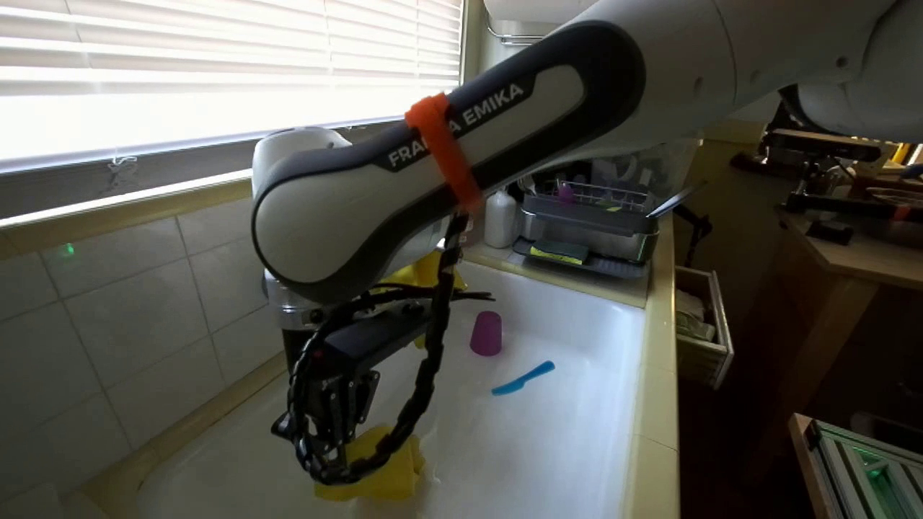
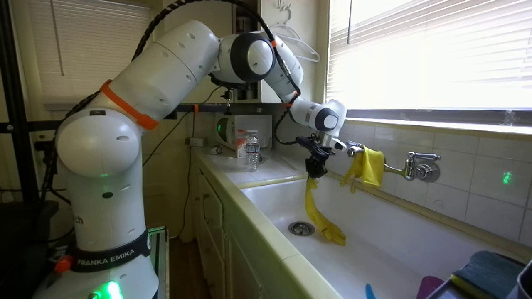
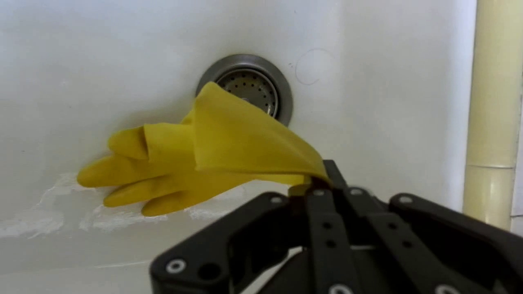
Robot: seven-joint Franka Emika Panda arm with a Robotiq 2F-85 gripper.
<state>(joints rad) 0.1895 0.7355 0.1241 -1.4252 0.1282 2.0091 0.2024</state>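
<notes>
A yellow rubber glove [image 2: 319, 214] hangs by its cuff from my gripper [image 2: 312, 176], which is shut on the cuff's edge. In the wrist view the glove's cuff [image 3: 249, 139] runs into the closed fingertips of the gripper [image 3: 325, 179], and its fingers point left. The drain [image 3: 284, 96] lies partly behind the cuff. The glove's fingers rest on the sink floor. Part of the glove [image 1: 386, 472] shows below the gripper in an exterior view, where cable and wrist hide the fingertips. Another yellow glove [image 2: 373, 166] is draped over the faucet [image 2: 395, 169].
The white sink [image 1: 570, 440] also holds a purple cup [image 1: 487, 334] and a blue knife [image 1: 524, 378]. A dish rack [image 1: 588, 225], a sponge [image 1: 559, 251] and a white bottle [image 1: 500, 220] stand at one end. A water bottle [image 2: 252, 153] stands on the counter [image 2: 228, 166]. Tiled wall [image 2: 453, 166] borders the faucet side.
</notes>
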